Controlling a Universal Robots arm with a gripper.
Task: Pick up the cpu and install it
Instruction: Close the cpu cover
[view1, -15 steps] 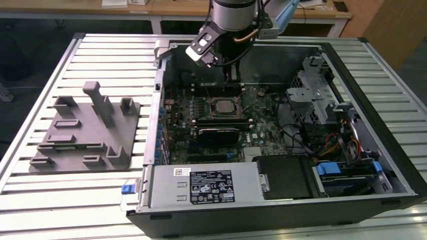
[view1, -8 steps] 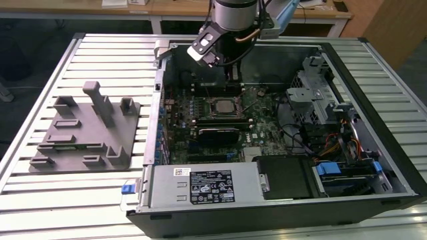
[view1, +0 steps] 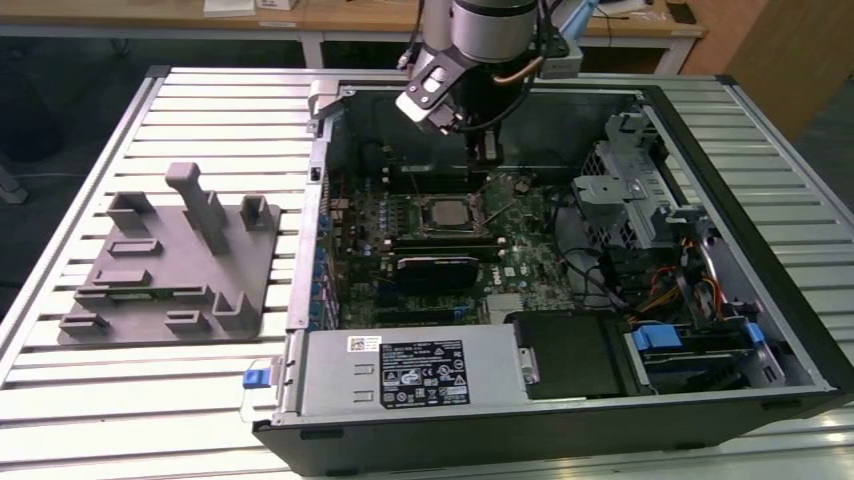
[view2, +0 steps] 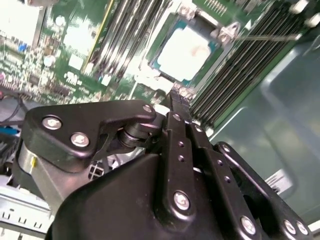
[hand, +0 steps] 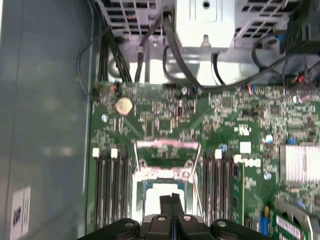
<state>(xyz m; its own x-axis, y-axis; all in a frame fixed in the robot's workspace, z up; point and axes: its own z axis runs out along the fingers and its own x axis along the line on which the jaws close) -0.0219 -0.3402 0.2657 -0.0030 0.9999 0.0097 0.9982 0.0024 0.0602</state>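
You are working over a slatted metal table (view1: 200, 100) with wooden desks (view1: 360, 15) behind it. On the table sit an open computer case (view1: 787, 330) and a grey fixture (view1: 174, 265). Your gripper (hand: 172, 198) hangs inside the case, fingers pressed together on nothing. Just beneath the fingertips, the cpu (view2: 187, 50) lies flat in the motherboard (hand: 160, 120) socket, silvery plate facing up. It looks near square, so I cannot tell a long axis.

Motherboard (view1: 534, 215) green — cpu (view2: 187, 50) silvery-grey; fixture block (view1: 167, 265) grey; fingers (hand: 166, 205) black; case (view1: 534, 440) black.
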